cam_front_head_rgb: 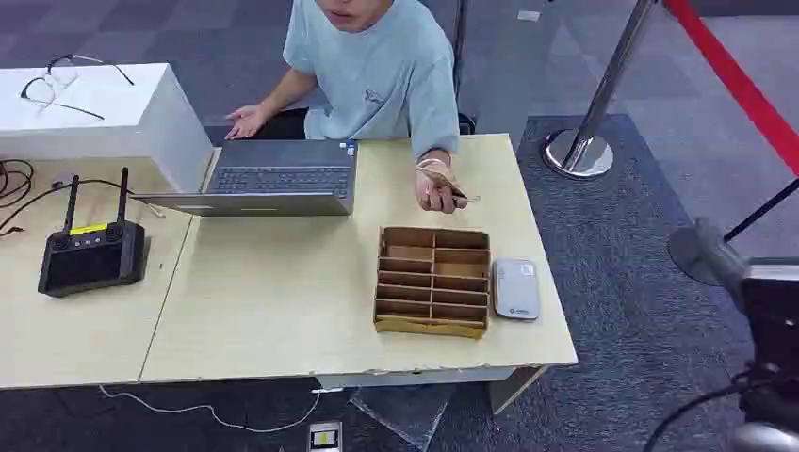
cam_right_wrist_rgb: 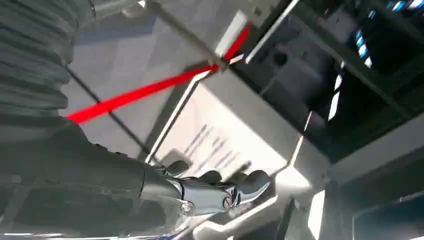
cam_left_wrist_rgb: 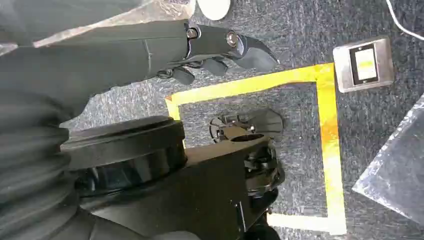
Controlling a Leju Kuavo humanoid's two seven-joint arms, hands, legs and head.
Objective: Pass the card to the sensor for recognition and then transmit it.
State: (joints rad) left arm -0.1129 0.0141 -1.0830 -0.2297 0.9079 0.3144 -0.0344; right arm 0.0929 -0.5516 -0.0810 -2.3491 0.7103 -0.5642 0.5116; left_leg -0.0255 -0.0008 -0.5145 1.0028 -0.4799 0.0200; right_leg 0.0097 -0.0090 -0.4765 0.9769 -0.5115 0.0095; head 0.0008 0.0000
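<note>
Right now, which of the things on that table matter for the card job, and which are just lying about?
For the job:
card, held by the person's hand
grey sensor
cardboard divider box

Lying about:
laptop
black remote controller
glasses
white box

Card [cam_front_head_rgb: 459, 195] mostly hidden in person's hand [cam_front_head_rgb: 435, 191]

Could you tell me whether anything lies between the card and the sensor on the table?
Nothing visible does: the person's hand holds the card above bare tabletop, just behind the cardboard organizer; the grey sensor lies beside the organizer's right side.
</note>
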